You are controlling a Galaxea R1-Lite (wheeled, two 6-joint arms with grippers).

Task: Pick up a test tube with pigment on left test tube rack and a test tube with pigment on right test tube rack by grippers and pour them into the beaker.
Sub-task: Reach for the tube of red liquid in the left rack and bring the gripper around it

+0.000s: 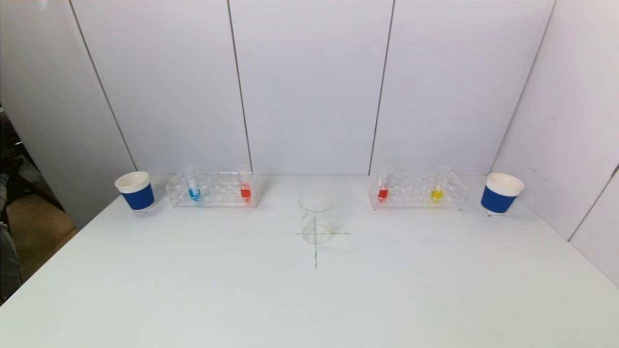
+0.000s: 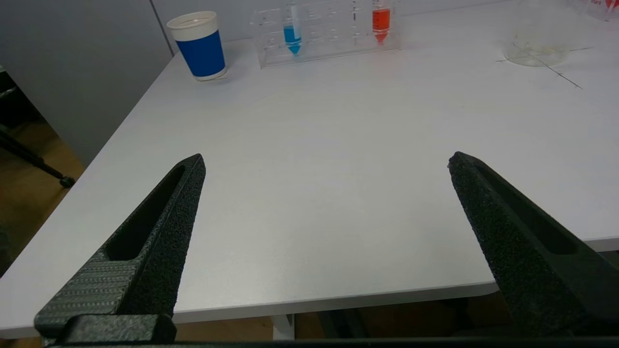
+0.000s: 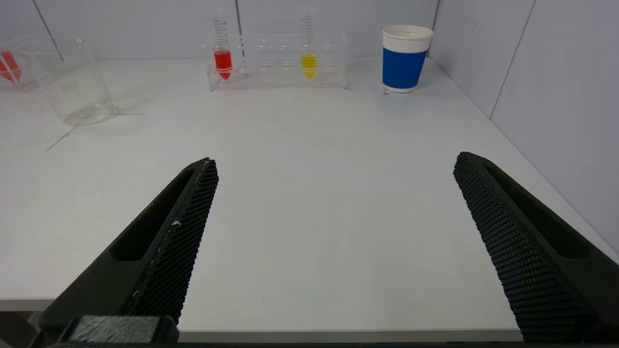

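A clear beaker (image 1: 316, 218) stands on a pencilled cross at the table's middle. The left clear rack (image 1: 213, 189) holds a blue-pigment tube (image 1: 194, 189) and a red-pigment tube (image 1: 245, 188). The right clear rack (image 1: 418, 191) holds a red-pigment tube (image 1: 383, 190) and a yellow-pigment tube (image 1: 437, 190). My left gripper (image 2: 326, 162) is open and empty over the table's near edge, far from the left rack (image 2: 329, 31). My right gripper (image 3: 334, 162) is open and empty over the near edge, far from the right rack (image 3: 278, 60). Neither gripper shows in the head view.
A blue-sleeved paper cup (image 1: 136, 192) stands left of the left rack, another paper cup (image 1: 500, 194) right of the right rack. White wall panels close the back and right. The table's left edge drops to the floor (image 2: 29, 193).
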